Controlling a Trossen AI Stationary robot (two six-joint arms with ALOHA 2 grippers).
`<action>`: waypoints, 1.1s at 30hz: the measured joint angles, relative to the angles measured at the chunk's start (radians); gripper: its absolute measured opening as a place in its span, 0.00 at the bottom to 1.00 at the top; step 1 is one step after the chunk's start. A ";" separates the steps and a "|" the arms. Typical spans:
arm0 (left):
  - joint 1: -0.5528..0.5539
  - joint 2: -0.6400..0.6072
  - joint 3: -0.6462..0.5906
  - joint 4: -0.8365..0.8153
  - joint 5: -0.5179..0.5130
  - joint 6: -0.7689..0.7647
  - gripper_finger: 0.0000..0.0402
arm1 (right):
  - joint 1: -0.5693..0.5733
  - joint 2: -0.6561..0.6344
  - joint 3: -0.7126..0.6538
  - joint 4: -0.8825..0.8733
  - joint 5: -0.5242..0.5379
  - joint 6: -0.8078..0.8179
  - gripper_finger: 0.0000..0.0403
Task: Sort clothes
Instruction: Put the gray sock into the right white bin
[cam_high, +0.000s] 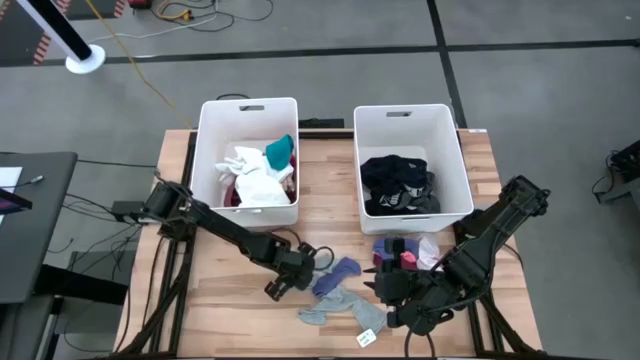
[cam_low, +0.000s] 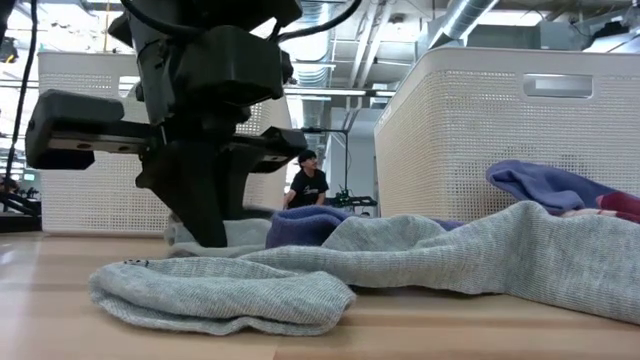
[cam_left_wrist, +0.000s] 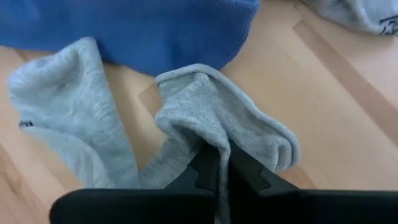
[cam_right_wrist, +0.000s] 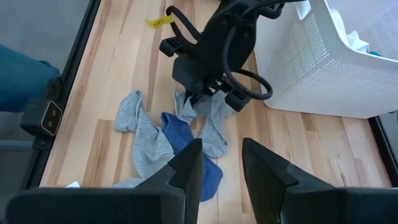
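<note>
jaws of the left gripper (cam_left_wrist: 217, 163) pinch a grey sock (cam_left_wrist: 217, 118) beside the blue garment (cam_left_wrist: 137, 28), probably to bin it, while the right gripper (cam_right_wrist: 217, 163) waits nearby, jaws parted.

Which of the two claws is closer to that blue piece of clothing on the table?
The left. The left gripper is pinching a grey sock right beside the blue garment. The right gripper hangs open farther off, on its other side.

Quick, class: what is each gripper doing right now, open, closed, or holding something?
Left gripper: closed on a grey sock on the table.
Right gripper: open, holding nothing, above the table.
</note>
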 joint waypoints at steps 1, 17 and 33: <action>0.000 0.000 0.011 -0.017 -0.009 0.004 0.02 | 0.001 0.000 0.000 0.002 0.000 0.000 0.32; -0.015 -0.208 0.106 -0.196 -0.183 0.066 0.01 | -0.001 0.074 -0.003 0.022 -0.016 -0.009 0.32; -0.072 -0.502 0.106 -0.022 -0.113 0.176 0.01 | -0.089 0.231 -0.004 0.174 0.013 -0.053 0.59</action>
